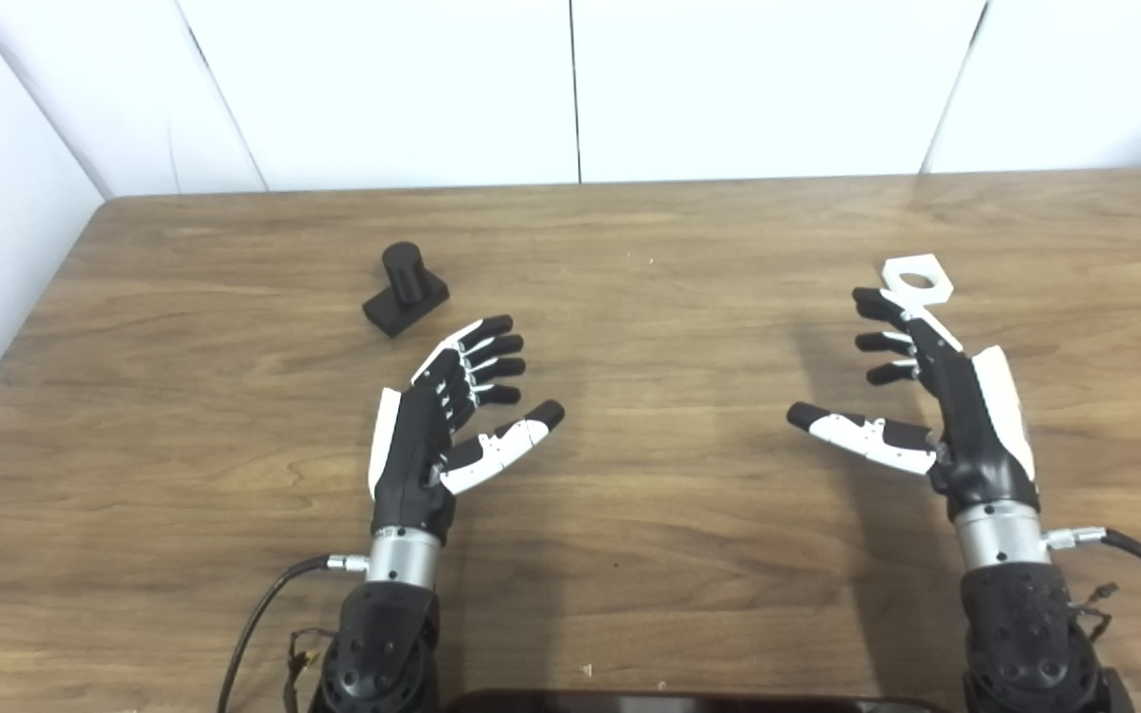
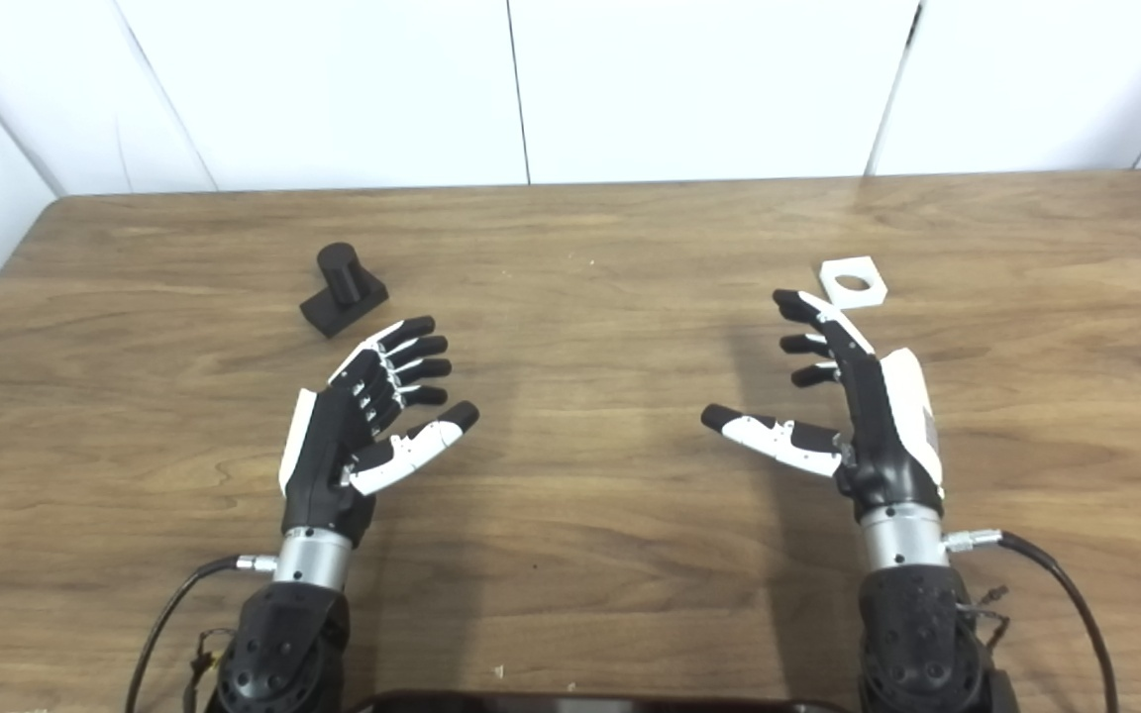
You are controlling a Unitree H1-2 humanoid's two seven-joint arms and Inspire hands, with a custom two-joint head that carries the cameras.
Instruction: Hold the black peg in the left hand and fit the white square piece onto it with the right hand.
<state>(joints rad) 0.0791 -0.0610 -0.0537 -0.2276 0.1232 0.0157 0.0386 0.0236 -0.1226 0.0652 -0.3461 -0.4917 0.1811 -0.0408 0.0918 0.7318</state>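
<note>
The black peg (image 1: 405, 288) is a short round cylinder rising from a flat, blocky black base, all matte and dark; it sits on the wooden table (image 1: 630, 515) in the far left part, tilted a little askew to the table's edges. The white square piece (image 1: 917, 278) is a thin flat plate with clipped corners and 1 round hole through its middle, lying flat on the table at the far right. No brand, label or writing can be read on either part. The left hand (image 1: 437, 426) hovers near the peg, just short of it, palm turned inward, fingers spread apart and thumb out, grasping nothing. The right hand (image 1: 927, 406) mirrors it on the other side, fingers loosely spread, thumb pointing toward the centre, empty; its fingertips (image 1: 868, 297) reach close to the near edge of the white piece, and whether they touch it cannot be told.
</note>
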